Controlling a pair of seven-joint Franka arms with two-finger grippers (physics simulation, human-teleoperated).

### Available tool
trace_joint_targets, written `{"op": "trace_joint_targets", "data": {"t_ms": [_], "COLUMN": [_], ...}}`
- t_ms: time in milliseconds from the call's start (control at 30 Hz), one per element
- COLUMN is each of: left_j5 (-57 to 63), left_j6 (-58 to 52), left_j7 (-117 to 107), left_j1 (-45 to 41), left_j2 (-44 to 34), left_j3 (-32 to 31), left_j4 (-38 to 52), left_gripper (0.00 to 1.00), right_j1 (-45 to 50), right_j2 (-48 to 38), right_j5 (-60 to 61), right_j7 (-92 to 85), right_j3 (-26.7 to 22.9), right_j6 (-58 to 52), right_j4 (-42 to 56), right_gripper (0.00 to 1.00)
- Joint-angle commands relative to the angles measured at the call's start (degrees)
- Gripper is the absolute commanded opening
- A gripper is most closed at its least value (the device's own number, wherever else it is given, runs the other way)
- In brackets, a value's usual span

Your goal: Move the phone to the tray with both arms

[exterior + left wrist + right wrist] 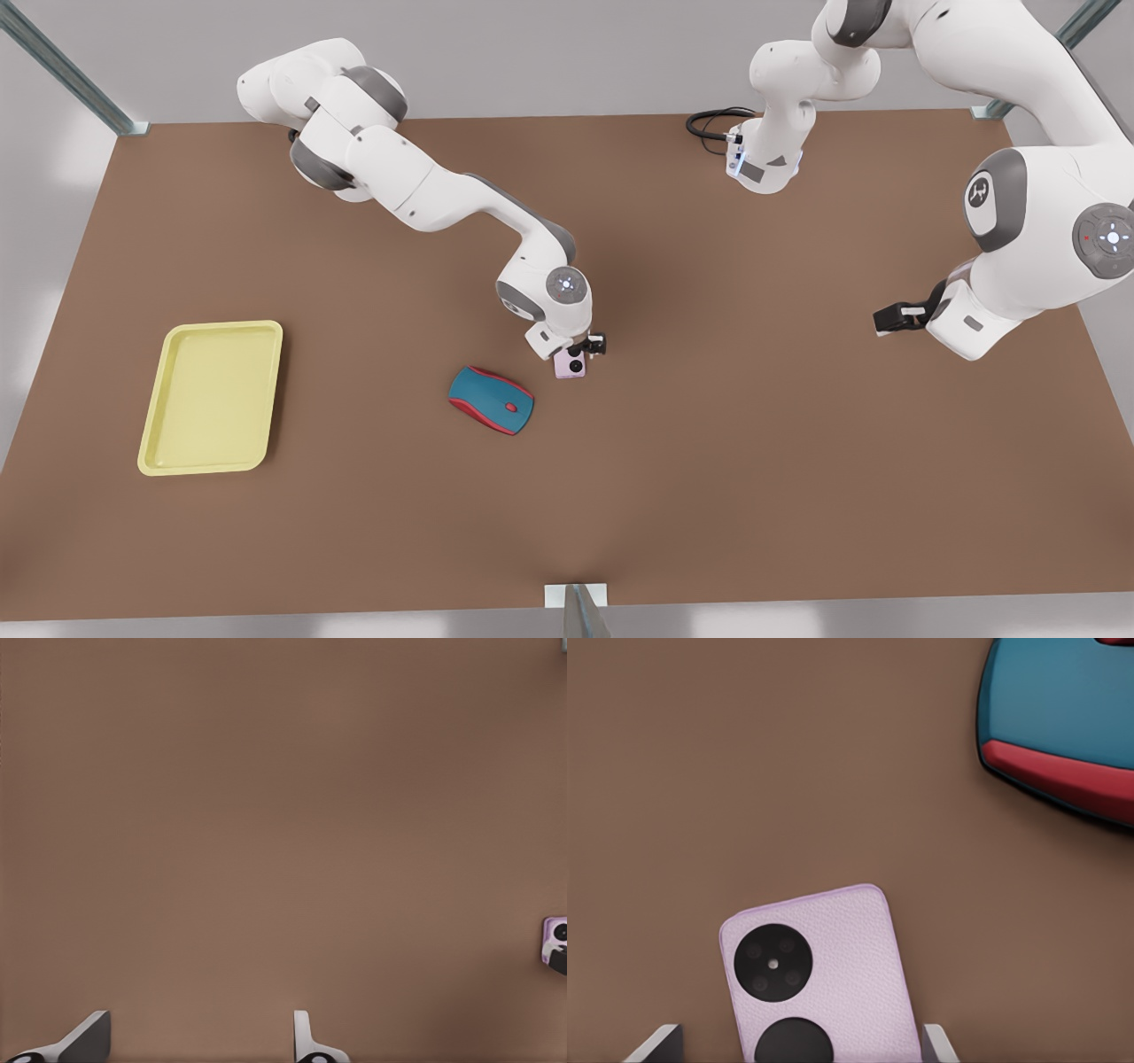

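Observation:
The pale pink phone (571, 364) lies flat on the brown table, just right of the mouse in the front view. My right gripper (586, 347) hangs directly over it. In the right wrist view the phone (824, 974) shows its two dark lenses and sits between the spread fingertips (660, 1043), so the right gripper (799, 1043) is open around it. My left gripper (888, 319) waits at the front view's right, open over bare table (199, 1041); the phone (554, 939) shows far off in its wrist view. The yellow tray (213, 399) rests at the front view's left.
A teal-blue mouse with red trim (492, 400) (1063, 726) lies close beside the phone, between it and the tray. A black cable (713, 124) loops at the table's far edge by an arm base.

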Motion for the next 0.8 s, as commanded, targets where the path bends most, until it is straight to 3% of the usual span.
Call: {"op": "trace_joint_targets", "data": {"t_ms": [0, 767], "left_j5": [-0.08, -0.08], "left_j6": [0.2, 0.47], "left_j7": [1.16, 1.25], "left_j1": [0.03, 0.03], "left_j2": [-0.07, 0.11], "left_j3": [0.15, 0.68], "left_j4": [0.03, 0.03], "left_gripper": [1.0, 1.0], "right_j1": [0.0, -0.79], "right_j2": [-0.08, 0.53], "right_j5": [-0.61, -1.84], "right_j7": [3.7, 2.03], "right_j3": [0.01, -0.34], "right_j6": [1.22, 2.27], "right_j4": [-0.28, -0.63], "right_gripper": [1.0, 1.0]}}
